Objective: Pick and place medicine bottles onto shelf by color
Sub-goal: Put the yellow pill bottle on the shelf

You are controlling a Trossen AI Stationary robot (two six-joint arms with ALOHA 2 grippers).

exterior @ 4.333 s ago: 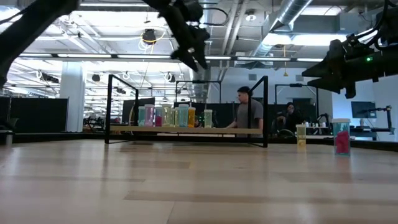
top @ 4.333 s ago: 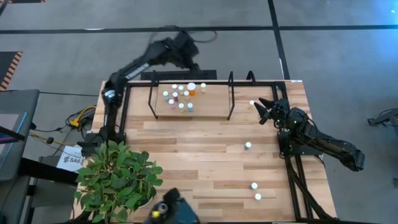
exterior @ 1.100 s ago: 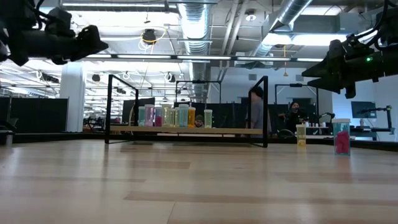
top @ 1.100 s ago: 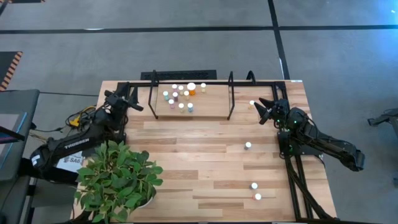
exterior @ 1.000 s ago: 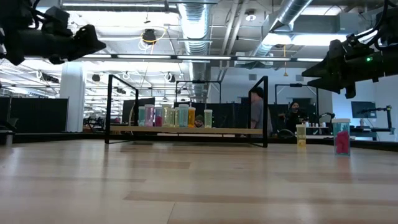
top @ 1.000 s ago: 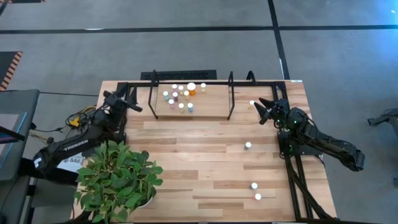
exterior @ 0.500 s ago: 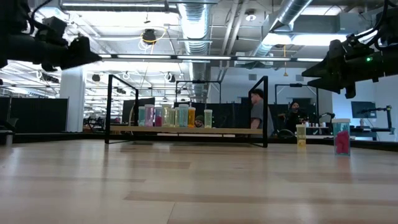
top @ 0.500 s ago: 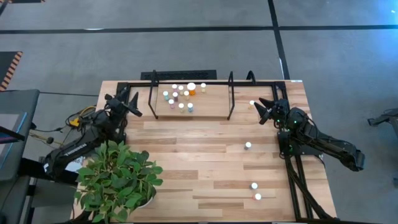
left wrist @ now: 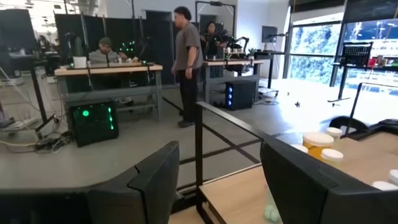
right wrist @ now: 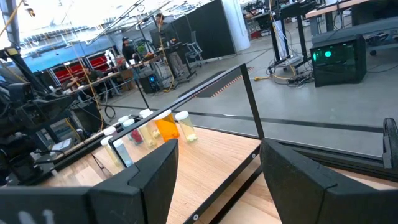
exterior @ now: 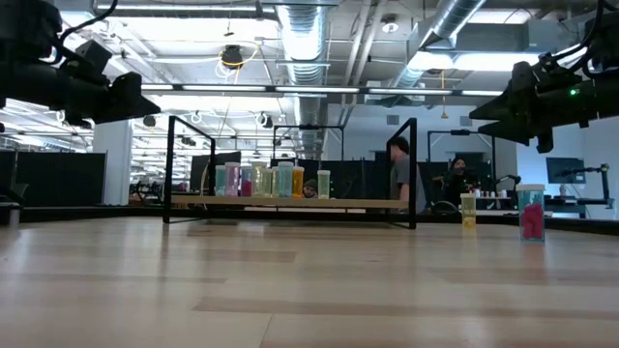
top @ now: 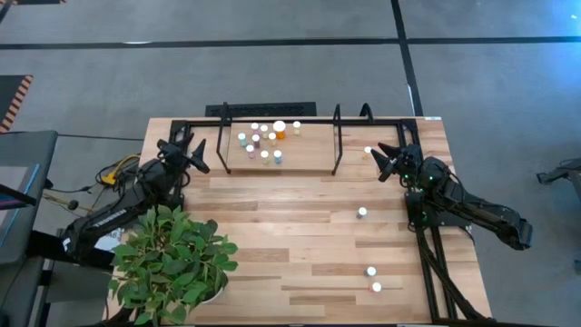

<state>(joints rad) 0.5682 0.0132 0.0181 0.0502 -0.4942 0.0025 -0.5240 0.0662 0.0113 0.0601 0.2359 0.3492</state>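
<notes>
The shelf point(top: 309, 166), a black-barred rack with a light wood board, stands at the table's far side. Several small bottles point(top: 261, 142) with pale caps stand on its left half, among them a larger orange one point(top: 280, 130); they show in the low view point(exterior: 271, 181). Several more bottles stand loose on the table's right part point(top: 362, 213), point(top: 370, 271), point(top: 368, 151). My left gripper point(top: 200, 156) hangs open and empty left of the shelf. My right gripper point(top: 383, 161) hangs open and empty right of the shelf, beside the far-right bottle.
A potted green plant point(top: 172, 259) stands at the table's near left corner, under my left arm. Black frame bars run along the table's left, far and right edges point(top: 427, 263). A person point(exterior: 401, 174) stands in the room beyond the table.
My left gripper has come down, far to the left and toward the table's near edge, staying open, left of the shelf. The bottles have not moved.
</notes>
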